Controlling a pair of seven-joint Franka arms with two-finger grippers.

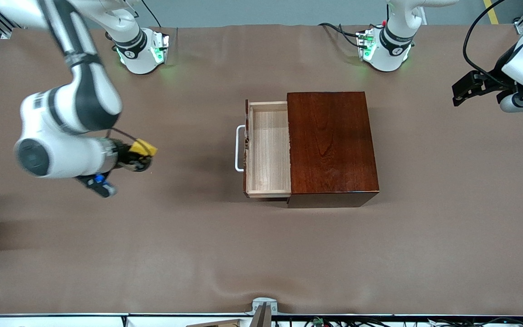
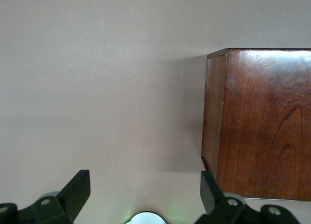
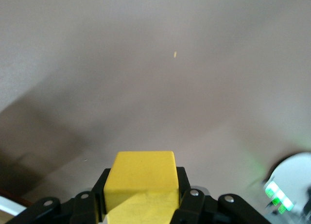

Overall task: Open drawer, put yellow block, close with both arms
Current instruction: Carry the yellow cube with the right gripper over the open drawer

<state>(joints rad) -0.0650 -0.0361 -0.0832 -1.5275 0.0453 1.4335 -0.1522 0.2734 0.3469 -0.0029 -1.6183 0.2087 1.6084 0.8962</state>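
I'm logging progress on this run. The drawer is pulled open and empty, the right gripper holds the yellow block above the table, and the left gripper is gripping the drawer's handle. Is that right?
Not quite. The left gripper grips nothing: the front view shows it over bare table toward the left arm's end, away from the handle. The drawer is open and empty, and the right gripper holds the yellow block.

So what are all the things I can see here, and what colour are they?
Wooden box: one, dark reddish-brown, mid-table.
Drawer: one, pale wood, pulled open toward the right arm's end, nothing in it.
Handle: one, white, on the drawer front.
Yellow block: one, yellow, held above the table.
Table: one, brown cover.
Right gripper: black, shut on the yellow block, over the right arm's end.
Left gripper: black, open, waiting over the left arm's end.
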